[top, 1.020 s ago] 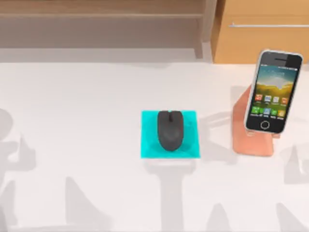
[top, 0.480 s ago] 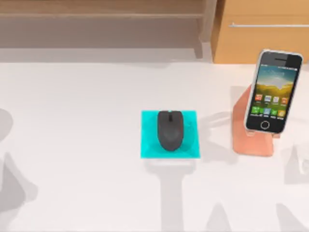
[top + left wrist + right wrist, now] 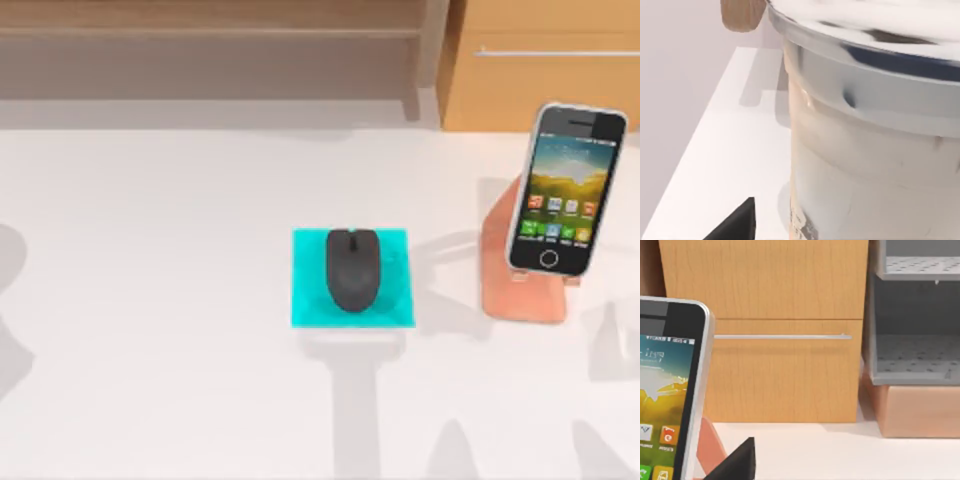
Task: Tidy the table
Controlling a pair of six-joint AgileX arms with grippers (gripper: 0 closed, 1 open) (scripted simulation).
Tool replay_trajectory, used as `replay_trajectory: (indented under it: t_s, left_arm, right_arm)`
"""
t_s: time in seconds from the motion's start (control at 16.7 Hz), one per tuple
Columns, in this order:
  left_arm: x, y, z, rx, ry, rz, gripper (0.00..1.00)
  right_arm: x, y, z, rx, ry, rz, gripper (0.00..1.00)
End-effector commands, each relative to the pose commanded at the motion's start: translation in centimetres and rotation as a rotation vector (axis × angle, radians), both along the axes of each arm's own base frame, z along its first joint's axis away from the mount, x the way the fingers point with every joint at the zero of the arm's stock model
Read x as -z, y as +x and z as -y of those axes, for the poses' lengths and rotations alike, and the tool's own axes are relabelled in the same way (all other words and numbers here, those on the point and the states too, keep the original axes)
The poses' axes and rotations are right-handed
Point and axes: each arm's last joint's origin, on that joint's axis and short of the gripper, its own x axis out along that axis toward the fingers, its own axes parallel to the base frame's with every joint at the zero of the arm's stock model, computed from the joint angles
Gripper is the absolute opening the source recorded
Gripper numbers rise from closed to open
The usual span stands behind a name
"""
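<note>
The white table (image 3: pixel 150 300) holds a black mouse (image 3: pixel 352 268) lying on a cyan square mat (image 3: pixel 310 300) at its middle. At the right, a phone (image 3: pixel 565 190) leans lit on an orange stand (image 3: pixel 500 280). In the left wrist view a large cream cup with a grey lid (image 3: pixel 865 150) stands very close over the table (image 3: pixel 730 150), beside a black piece of my left gripper (image 3: pixel 735 225). In the right wrist view a black piece of my right gripper (image 3: pixel 737 462) sits just beside the phone (image 3: pixel 670 390) and its stand (image 3: pixel 710 445).
A light-brown wooden cabinet (image 3: pixel 550 90) with a metal handle (image 3: pixel 555 52) stands at the back right, behind the phone. A wooden shelf unit (image 3: pixel 210 50) runs along the back. In the right wrist view a grey open shelf (image 3: pixel 915 325) rests on a wooden block beside the cabinet (image 3: pixel 785 365).
The grey shadows on the table's left part have shrunk and slid toward the left edge. Mouse, mat, phone and stand have not moved.
</note>
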Motion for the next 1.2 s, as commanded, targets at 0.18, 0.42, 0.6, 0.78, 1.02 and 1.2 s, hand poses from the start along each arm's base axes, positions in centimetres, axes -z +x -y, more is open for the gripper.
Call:
replay_trajectory:
  t_s: [0.18,0.42,0.6,0.78,1.02,1.2]
  left_arm:
    - [0.4,0.9,-0.3,0.018,0.03,0.04,1.0]
    - [0.5,1.1,-0.4,0.022,0.035,0.048,1.0]
    - [0.5,1.0,-0.4,0.019,0.035,0.046,1.0]
    - [0.6,2.6,-0.4,0.023,0.035,0.048,1.0]
    - [0.8,4.0,-0.3,0.022,0.035,0.048,1.0]
    - [0.8,4.0,-0.3,0.022,0.035,0.048,0.92]
  right_arm:
    - [0.0,0.0,0.0,0.0,0.0,0.0,1.0]
    - [0.0,0.0,0.0,0.0,0.0,0.0,1.0]
    - [0.0,0.0,0.0,0.0,0.0,0.0,1.0]
    - [0.0,0.0,0.0,0.0,0.0,0.0,1.0]
    - [0.0,0.0,0.0,0.0,0.0,0.0,1.0]
    - [0.0,0.0,0.0,0.0,0.0,0.0,1.0]
